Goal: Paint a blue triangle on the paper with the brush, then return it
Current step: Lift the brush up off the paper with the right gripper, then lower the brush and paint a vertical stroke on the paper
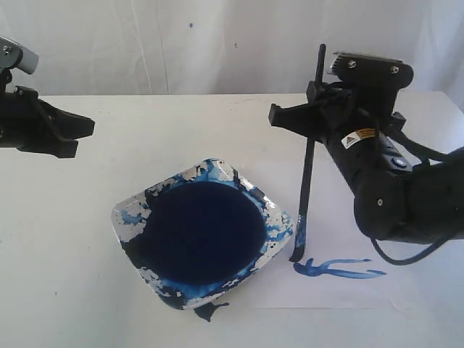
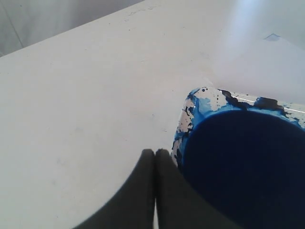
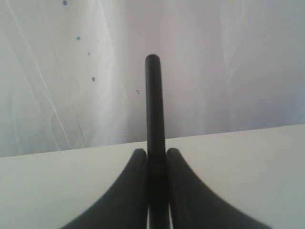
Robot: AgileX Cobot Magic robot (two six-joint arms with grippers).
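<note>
Outwardly, the right claw is clamping the brush upright, its tip down by blue strokes on the paper atop the off-white tabletop. Left wrist: the left claw, pinched together and empty, is hovering near the paint dish. Right wrist: a white backdrop is hanging behind.

dish left of paper, brush tip on paper beside dish

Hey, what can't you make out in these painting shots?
- Exterior view: whether the brush tip touches the paper; too small.
- Exterior view: the paper's outline; faint, partly behind the right arm.
- Right wrist view: bristles and blue strokes, out of frame; only the handle shows in the right gripper.
- Left wrist view: much of the paint dish, cut by the frame edge.
</note>
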